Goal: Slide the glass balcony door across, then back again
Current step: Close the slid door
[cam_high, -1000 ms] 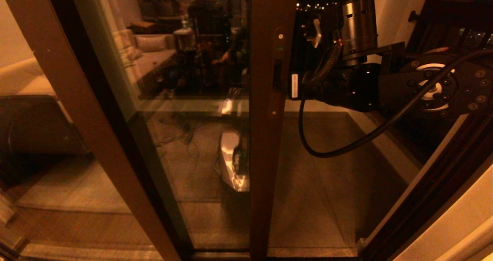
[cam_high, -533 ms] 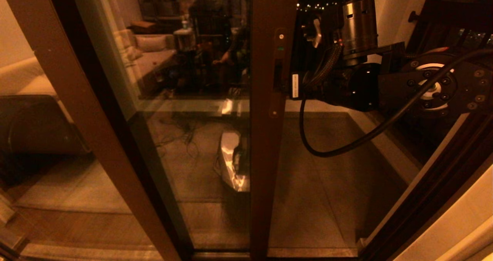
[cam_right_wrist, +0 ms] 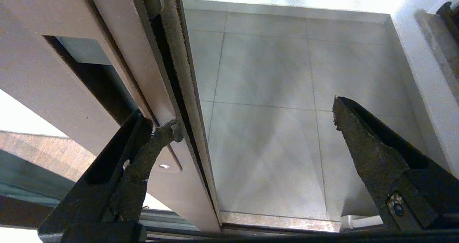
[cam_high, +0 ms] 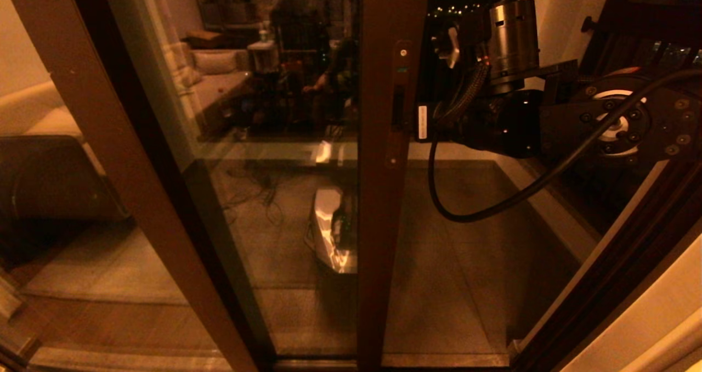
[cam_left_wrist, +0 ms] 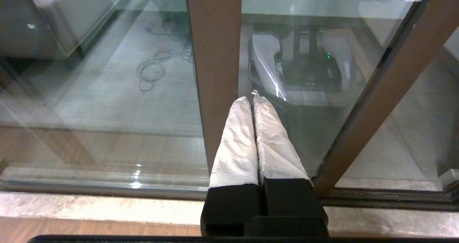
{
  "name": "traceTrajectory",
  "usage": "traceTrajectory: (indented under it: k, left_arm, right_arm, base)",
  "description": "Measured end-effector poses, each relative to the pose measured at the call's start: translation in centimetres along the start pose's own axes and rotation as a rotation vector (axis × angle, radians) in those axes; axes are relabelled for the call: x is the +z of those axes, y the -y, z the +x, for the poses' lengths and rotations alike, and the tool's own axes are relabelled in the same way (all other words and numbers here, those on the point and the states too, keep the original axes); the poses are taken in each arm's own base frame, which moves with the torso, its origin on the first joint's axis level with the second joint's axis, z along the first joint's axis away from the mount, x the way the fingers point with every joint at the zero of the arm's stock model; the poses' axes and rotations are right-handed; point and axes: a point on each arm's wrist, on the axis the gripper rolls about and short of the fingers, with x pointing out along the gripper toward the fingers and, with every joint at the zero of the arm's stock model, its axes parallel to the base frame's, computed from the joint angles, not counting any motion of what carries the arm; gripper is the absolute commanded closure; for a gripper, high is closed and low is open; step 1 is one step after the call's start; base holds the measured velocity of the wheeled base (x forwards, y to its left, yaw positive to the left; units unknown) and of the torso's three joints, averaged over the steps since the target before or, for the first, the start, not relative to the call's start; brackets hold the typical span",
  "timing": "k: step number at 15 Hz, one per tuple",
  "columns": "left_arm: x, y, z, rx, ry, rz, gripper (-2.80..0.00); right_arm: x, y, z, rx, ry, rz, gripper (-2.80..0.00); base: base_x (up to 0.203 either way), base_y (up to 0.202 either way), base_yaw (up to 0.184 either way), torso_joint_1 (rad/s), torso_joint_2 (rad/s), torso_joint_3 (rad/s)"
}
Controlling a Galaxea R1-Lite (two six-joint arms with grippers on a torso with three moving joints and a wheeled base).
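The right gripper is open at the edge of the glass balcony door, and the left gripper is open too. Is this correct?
Not entirely. The left gripper is shut: the left wrist view shows its two wrapped fingers pressed together. The right gripper is indeed open at the edge of the glass balcony door.

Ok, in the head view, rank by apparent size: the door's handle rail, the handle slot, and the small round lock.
1. Handle rail of the glass balcony door: spans the whole picture top to bottom.
2. Handle slot: a short dark strip on the rail.
3. Round lock: a small dot above the slot.
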Motion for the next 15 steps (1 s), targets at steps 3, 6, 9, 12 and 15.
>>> traceTrajectory:
  k: [3,6,9,12,15]
  left_arm:
    - [0.0,0.0,0.0,0.0,0.0,0.0,0.0]
    - [0.0,0.0,0.0,0.0,0.0,0.0,0.0]
    - [0.0,0.0,0.0,0.0,0.0,0.0,0.0]
    - [0.0,0.0,0.0,0.0,0.0,0.0,0.0]
    - [0.0,0.0,0.0,0.0,0.001,0.0,0.0]
  right_arm:
    - [0.0,0.3,0.2,-0.009,-0.001,0.001,-2.8]
    - [0.0,0.6,0.3,-0.016,-0.003,0.001,-2.8]
    - [0.1,1.0,0.4,-0.028,-0.004,0.004,-2.8]
    - [0.4,1.8,0.3,-0.043,0.0,0.008,-2.8]
    - [0.7,2.3,0.0,-0.052,0.009,0.016,-2.8]
  base:
    - [0.0,0.0,0.0,0.0,0.0,0.0]
    - [0.0,0.0,0.0,0.0,0.0,0.0]
    - [0.0,0.0,0.0,0.0,0.0,0.0]
    - [0.0,0.0,0.0,0.0,0.0,0.0]
    - [0.0,0.0,0.0,0.0,0.0,0.0]
